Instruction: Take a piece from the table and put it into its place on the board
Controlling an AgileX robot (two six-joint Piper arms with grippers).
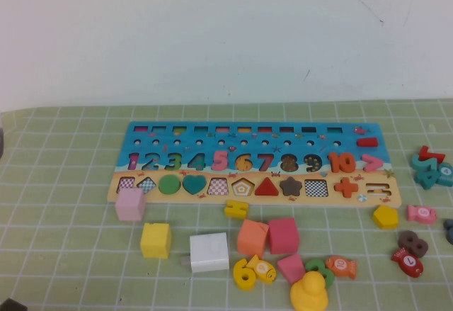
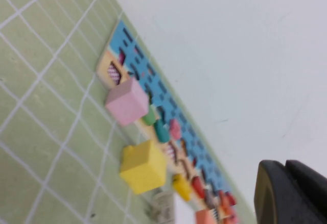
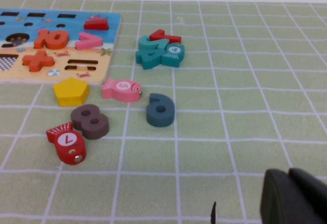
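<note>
pale wall behind, and below it the table, a green mat gridded in white. one board lies across the mat's middle, long side parallel to the wall edge, blue strip with numerals one to ten toward the wall, tan strip of shape cut-outs toward the robot.

one yellow numeral piece lies well short of the board, by the near edge, touching a yellow fish.

cubes now, and i count five: pink cube just off the board's near left corner, yellow cube, white cube, orange cube, red cube.

fish, five: the yellow one, an orange fish, a pink fish, a red fish and a teal fish at the right.

a yellow pentagon lies just off the board's near right corner, with a brown eight and a dark blue numeral nearby.

left gripper hangs off the mat's left, fingers pressed together, holding nothing. right gripper sits well above the mat's right; only a dark corner shows, its fingers closed, holding nothing.
</note>
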